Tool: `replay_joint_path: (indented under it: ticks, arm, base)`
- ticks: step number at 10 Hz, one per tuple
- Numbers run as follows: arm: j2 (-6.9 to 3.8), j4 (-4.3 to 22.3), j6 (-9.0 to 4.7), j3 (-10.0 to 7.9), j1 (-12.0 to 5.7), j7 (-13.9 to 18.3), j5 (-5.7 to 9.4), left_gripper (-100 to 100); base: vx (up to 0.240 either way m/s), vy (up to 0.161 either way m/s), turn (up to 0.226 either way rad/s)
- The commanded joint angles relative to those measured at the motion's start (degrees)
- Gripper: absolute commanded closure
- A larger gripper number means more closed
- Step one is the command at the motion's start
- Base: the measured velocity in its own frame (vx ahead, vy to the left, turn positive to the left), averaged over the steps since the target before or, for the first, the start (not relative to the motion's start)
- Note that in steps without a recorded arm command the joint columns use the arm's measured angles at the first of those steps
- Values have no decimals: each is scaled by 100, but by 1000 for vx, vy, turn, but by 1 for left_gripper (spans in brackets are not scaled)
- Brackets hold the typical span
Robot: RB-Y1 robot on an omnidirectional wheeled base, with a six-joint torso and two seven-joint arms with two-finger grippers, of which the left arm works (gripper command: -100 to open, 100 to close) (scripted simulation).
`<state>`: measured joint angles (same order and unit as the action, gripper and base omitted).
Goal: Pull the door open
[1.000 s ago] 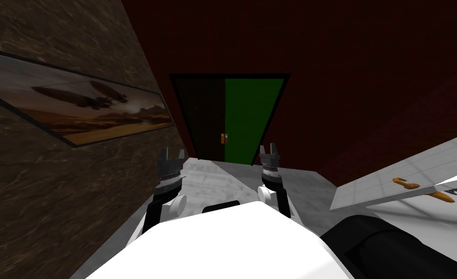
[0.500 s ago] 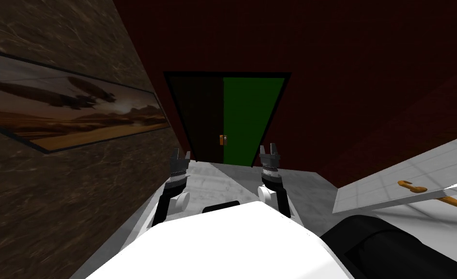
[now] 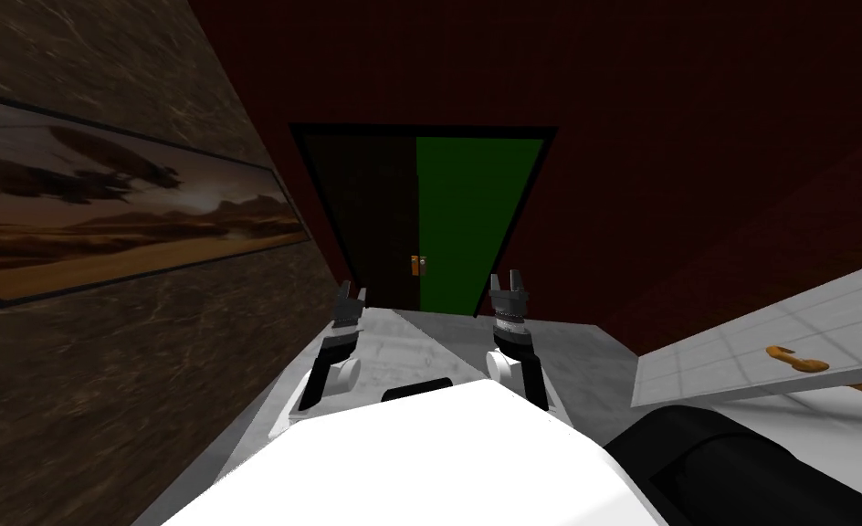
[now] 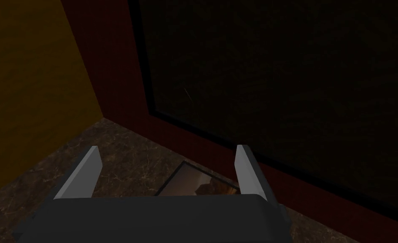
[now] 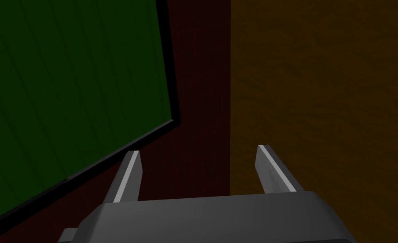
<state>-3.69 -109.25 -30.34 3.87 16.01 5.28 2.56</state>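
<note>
Green and dark brown black-framed door (image 3: 457, 215) with small orange handle (image 3: 415, 265) ahead, beyond left gripper (image 3: 350, 293) and right gripper (image 3: 510, 279), both spread wide, empty.

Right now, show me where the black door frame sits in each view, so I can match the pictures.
Head view: the door frame stands mid-picture, around a dark half and a green half.
Left wrist view: the door frame runs beyond the left gripper, beside the dark half.
Right wrist view: the door frame turns a corner beyond the right gripper, around the green half.
Shared landmark: the dark red wall around the frame.
</note>
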Motion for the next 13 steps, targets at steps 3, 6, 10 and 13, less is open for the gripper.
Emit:
replay_joint_path:
  ticks: [3,6,10,13]
  arm:
    - [-89,512,108,14,-248,17,3,-100]
    - [-159,926,219,20,-466,32,8,-100]
    - [-244,1484,369,28,-762,53,16,-100]
    - [-301,1902,481,35,-983,68,21,-100]
  base:
    - [103,-28,-31]
    - [102,-31,-33]
    - [98,-32,-30]
    - [103,-18,-34]
